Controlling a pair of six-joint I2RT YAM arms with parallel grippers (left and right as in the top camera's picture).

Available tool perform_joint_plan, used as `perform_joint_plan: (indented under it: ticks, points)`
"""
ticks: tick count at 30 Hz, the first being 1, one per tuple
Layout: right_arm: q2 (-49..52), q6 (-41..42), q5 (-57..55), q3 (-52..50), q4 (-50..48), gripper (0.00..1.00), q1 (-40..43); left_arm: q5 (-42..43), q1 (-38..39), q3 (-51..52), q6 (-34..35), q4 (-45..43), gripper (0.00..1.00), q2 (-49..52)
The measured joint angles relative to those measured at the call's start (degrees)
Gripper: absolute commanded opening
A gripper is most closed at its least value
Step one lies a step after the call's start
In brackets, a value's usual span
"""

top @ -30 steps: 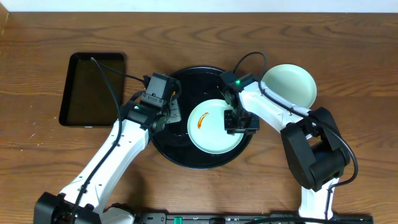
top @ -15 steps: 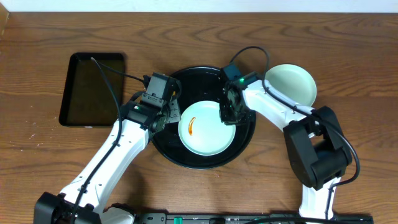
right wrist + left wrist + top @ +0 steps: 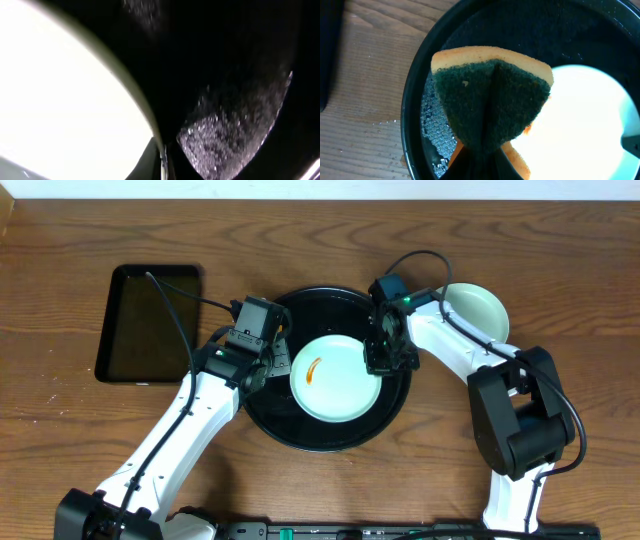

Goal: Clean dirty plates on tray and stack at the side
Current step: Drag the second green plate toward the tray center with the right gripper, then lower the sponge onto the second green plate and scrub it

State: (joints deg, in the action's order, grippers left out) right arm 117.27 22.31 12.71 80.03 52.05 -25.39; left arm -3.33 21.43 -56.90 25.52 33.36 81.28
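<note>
While clamped on the right rim of the smeared plate (image 3: 335, 385), holds it flat at the middle of the round black tray (image 3: 300, 427) (right gripper (image 3: 382, 360), jaws closed to a sliver). Over the tray's left side, left gripper (image 3: 274, 364) squeezed tight on a folded green-and-yellow sponge (image 3: 490, 100), just beside the plate. Apparently the scrubbing step, with the orange streak (image 3: 313, 370) not yet wiped. Next, likely: lower sponge onto streak, keep rim pinned. Beyond the tray's upper right, a second mint plate (image 3: 482, 315), apparently already set aside.
</note>
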Motion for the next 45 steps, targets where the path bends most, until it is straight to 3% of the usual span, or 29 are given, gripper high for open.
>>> perform_joint_plan:
  ticks: [13, 19, 20, 23, 24, 27, 35, 38, 41, 45]
  points:
    - [0.00, -0.04, 0.81, 0.09, -10.62, 0.01, -2.69, 0.00, 0.00, 0.00, 0.00, -0.20, 0.09, 0.00]
    - [0.00, -6.03, -1.16, 0.39, -17.25, 0.03, -2.03, 0.00, 0.00, 0.00, 0.00, -0.20, 0.09, 0.00]
    - [0.00, -6.80, -1.42, 0.39, -17.42, 0.07, -2.03, 0.00, 0.00, 0.00, -0.02, -0.20, 0.09, 0.00]
    - [0.00, -9.01, -2.36, 0.42, -17.18, 0.44, -1.99, 0.00, 0.00, 0.00, 0.00, -0.20, 0.09, 0.00]
    - [0.00, -9.09, -2.58, 0.42, -16.96, 0.49, -1.97, 0.00, 0.00, 0.00, 0.00, -0.20, 0.09, 0.00]
    - [0.00, -9.90, -2.84, 0.90, -14.43, 0.57, -1.84, 0.00, 0.00, 0.00, 0.00, -0.20, 0.09, 0.00]
    - [0.11, -6.51, -2.93, 10.12, -1.44, 0.58, -1.64, 0.02, 0.00, 0.00, 0.00, -0.20, 0.09, 0.00]
    - [0.11, -1.70, -2.93, 11.30, -0.15, 0.73, -1.66, 0.00, 0.00, 0.00, 0.00, -0.17, 0.09, 0.00]
    - [0.11, 3.48, -3.41, 10.14, -0.46, 0.69, -1.84, 0.00, 0.00, 0.00, 0.00, -0.17, 0.09, 0.00]
    - [0.11, 8.39, -5.18, 6.71, -4.70, 0.51, -2.23, 0.00, 0.00, 0.00, 0.00, -0.17, 0.09, 0.00]
